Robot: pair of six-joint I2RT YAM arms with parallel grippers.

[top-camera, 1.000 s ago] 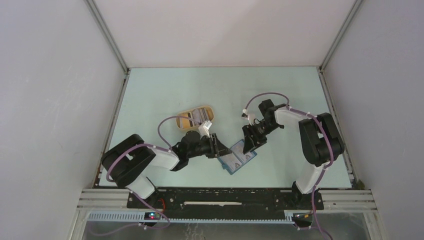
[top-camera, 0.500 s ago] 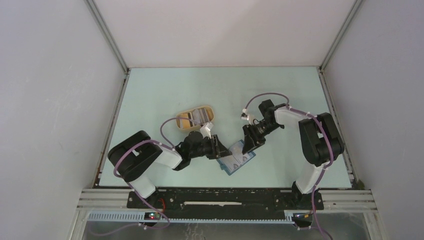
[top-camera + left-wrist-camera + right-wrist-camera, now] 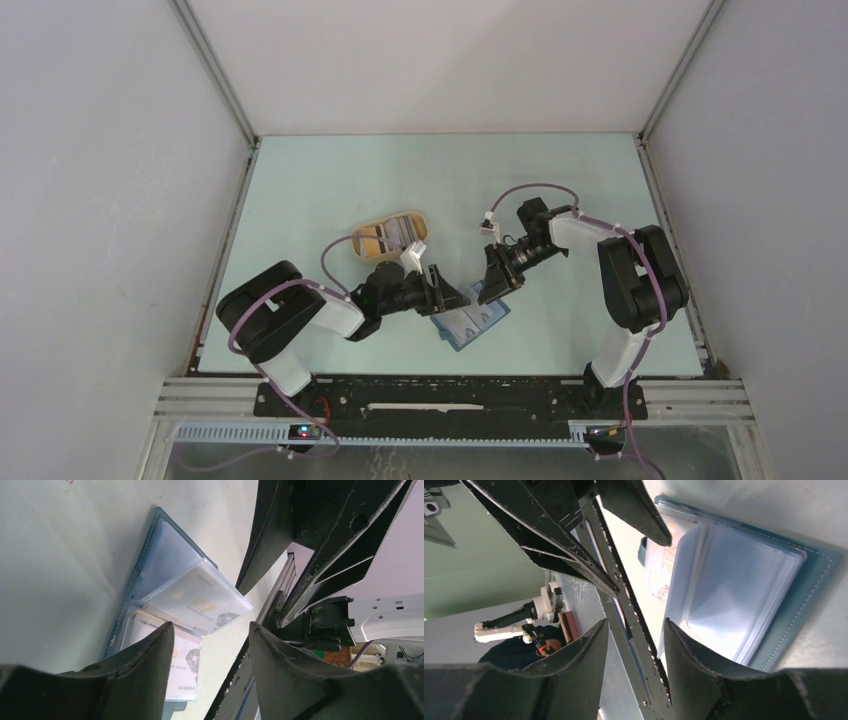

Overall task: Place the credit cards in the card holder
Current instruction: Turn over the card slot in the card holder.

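The teal-blue card holder (image 3: pixel 472 322) lies open on the table between my two grippers. In the left wrist view its teal edge (image 3: pixel 134 582) shows, with clear sleeves; one raised sleeve holds a pale card (image 3: pixel 200 602), and a pinkish card (image 3: pixel 184 662) lies flat below it. The right wrist view shows the holder (image 3: pixel 819 575) with its sleeves fanned and an orange-marked card (image 3: pixel 659 567). My left gripper (image 3: pixel 450 295) (image 3: pixel 210 630) is open and empty at the holder's left edge. My right gripper (image 3: pixel 492 285) (image 3: pixel 635 625) is open at the holder's far edge, one finger (image 3: pixel 704 670) against the sleeves.
A tan oval tray (image 3: pixel 358 243) stands behind the left gripper, with more cards (image 3: pixel 405 228) in it. The two grippers' fingers are close together over the holder. Grey walls enclose the table on three sides.
My left gripper has stayed at the card holder's left edge. My right gripper has shifted slightly left over the holder.
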